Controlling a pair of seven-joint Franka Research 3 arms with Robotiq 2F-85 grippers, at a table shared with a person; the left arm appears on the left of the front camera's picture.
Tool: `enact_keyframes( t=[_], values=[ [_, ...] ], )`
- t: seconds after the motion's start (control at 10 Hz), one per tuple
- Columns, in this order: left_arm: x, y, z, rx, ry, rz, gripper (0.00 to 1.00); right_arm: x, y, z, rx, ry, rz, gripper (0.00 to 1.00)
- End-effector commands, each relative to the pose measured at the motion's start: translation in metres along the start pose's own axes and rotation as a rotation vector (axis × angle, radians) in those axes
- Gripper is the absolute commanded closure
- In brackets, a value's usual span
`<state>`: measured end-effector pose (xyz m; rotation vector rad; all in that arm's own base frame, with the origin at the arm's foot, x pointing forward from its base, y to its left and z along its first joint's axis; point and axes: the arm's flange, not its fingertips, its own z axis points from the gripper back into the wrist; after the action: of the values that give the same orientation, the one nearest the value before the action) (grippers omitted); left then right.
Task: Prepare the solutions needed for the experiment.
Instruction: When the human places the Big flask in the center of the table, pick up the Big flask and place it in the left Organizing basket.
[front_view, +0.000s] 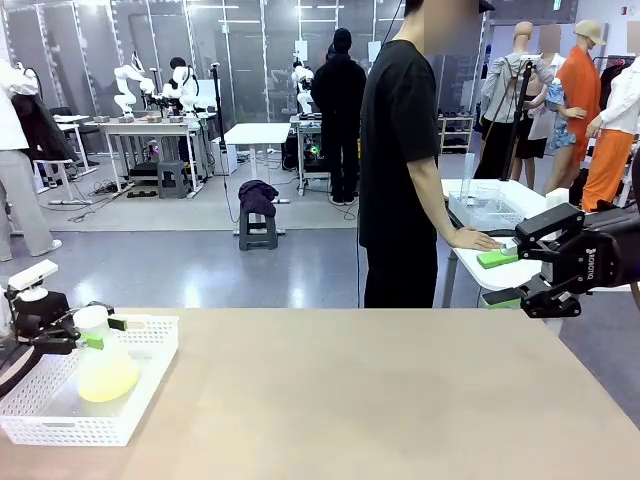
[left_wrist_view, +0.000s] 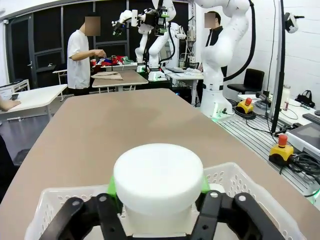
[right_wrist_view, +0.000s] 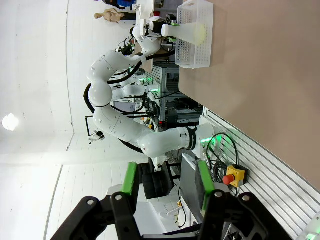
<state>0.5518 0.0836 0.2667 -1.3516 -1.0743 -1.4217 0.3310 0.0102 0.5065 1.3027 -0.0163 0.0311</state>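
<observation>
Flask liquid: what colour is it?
Pale yellow-green liquid, clearest in the front view.

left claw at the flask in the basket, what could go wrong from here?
1. The left claw straddles the flask neck just under the cap, pads close on both sides. Pulling back off-line could catch the neck and tip the flask, spilling the yellow-green liquid.
2. The flask stands in the basket at the table's far left corner; a snag could drag the basket toward the edge.
3. The right claw hangs open by a person's hand at the far side table.
</observation>
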Motion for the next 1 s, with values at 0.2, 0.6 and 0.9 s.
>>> enact_keyframes(
  t=[0.2,0.6,0.9],
  values=[
    [0.0086,-0.0002,0.0088,-0.002,0.04,0.014,0.0,0.0013,0.0013,-0.0007,0.014,-0.003,0.012,0.42],
    [0.0055,-0.0006,0.0111,0.011,0.033,0.003,0.0,0.0013,0.0013,-0.0007,0.014,-0.003,0.012,0.42],
    [0.0055,-0.0006,0.0111,0.011,0.033,0.003,0.0,0.0013,0.0013,-0.0007,0.014,-0.003,0.012,0.42]
  ],
)
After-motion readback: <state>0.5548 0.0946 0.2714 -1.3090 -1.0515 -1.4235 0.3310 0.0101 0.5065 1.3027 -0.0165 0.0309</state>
